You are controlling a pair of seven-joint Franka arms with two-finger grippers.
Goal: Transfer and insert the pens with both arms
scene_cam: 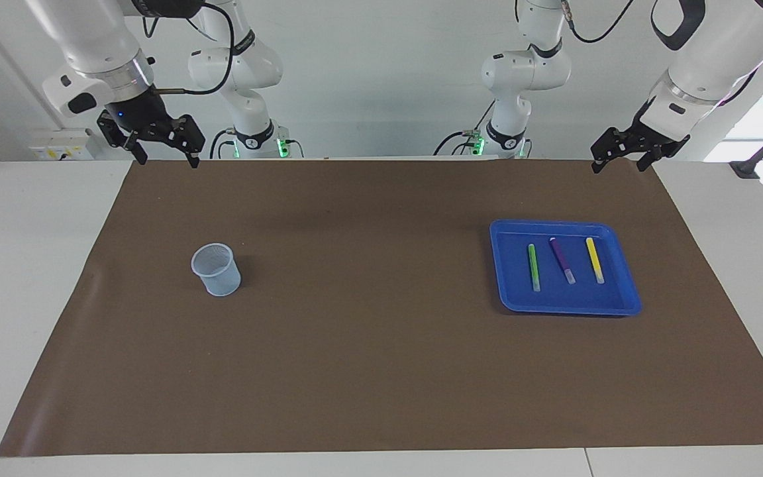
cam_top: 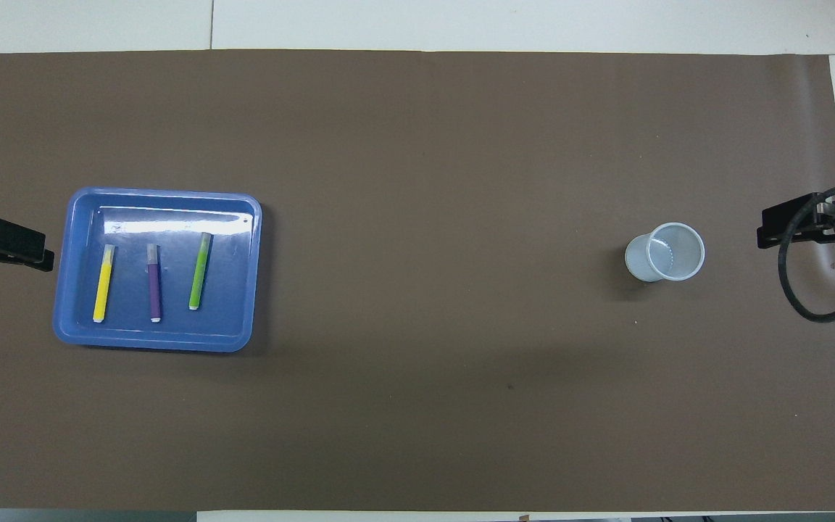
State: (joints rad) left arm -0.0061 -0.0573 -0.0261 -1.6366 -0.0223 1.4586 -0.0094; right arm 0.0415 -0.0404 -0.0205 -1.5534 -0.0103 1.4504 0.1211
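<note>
The yellow pen (scene_cam: 595, 260), purple pen (scene_cam: 561, 260) and green pen (scene_cam: 534, 267) are laid side by side in the blue tray (scene_cam: 628, 299), well apart from the cup (scene_cam: 216, 269), presumably for easy pickup, while the left claw (scene_cam: 622, 159) and right claw (scene_cam: 166, 154) are held raised, fingers apart, empty.

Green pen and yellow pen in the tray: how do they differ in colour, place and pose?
The green pen is green; the yellow pen is yellow. The green pen lies nearest the middle of the table, the yellow pen nearest the left arm's end, with the purple pen between them. The green pen leans slightly off the yellow pen's line. Both lie flat in the blue tray, untouched.
</note>
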